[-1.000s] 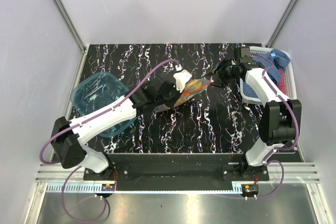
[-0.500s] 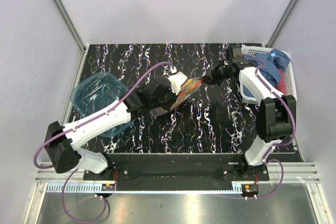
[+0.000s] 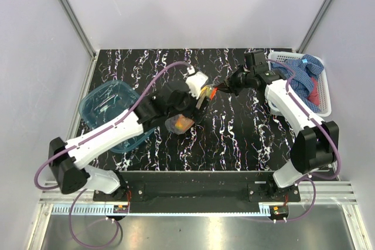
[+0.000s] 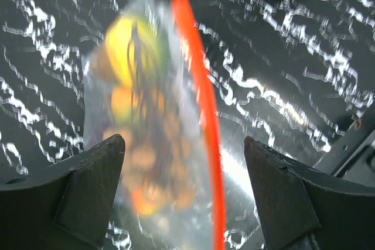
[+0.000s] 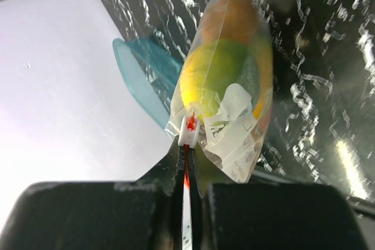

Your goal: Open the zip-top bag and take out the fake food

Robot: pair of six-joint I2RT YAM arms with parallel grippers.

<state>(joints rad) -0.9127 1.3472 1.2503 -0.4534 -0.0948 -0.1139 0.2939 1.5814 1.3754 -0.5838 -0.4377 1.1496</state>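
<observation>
One zip-top bag point(image 4: 158, 139) stretches between your two hands, with the fake food point(image 5: 220, 71) packed inside: a yellow-green fruit, an orange one and smaller tan pieces show through the plastic. Your right hand point(image 5: 186, 162) is clenched on the bag's orange-red zip strip point(image 4: 202, 98). The white slider point(image 5: 188, 130) sits just past its fingertips, and the bag reaches away from there. Your left hand point(image 4: 183, 144) is released, its fingers spread wide. The bag passes between them, and the zip strip runs down the gap, nearer the right-side finger. The wrist view is too blurred to tell whether the plastic brushes the left-side finger. You cannot tell whether the bag's far end rests on the black marbled worktop point(image 3: 234, 133). A blue tub point(image 3: 111, 115) lies beyond the left hand's arm, only a small gap from the bag's lower end. A white basket point(image 3: 324, 95) holding a blue cloth point(image 3: 302, 74) sits behind your right hand.
</observation>
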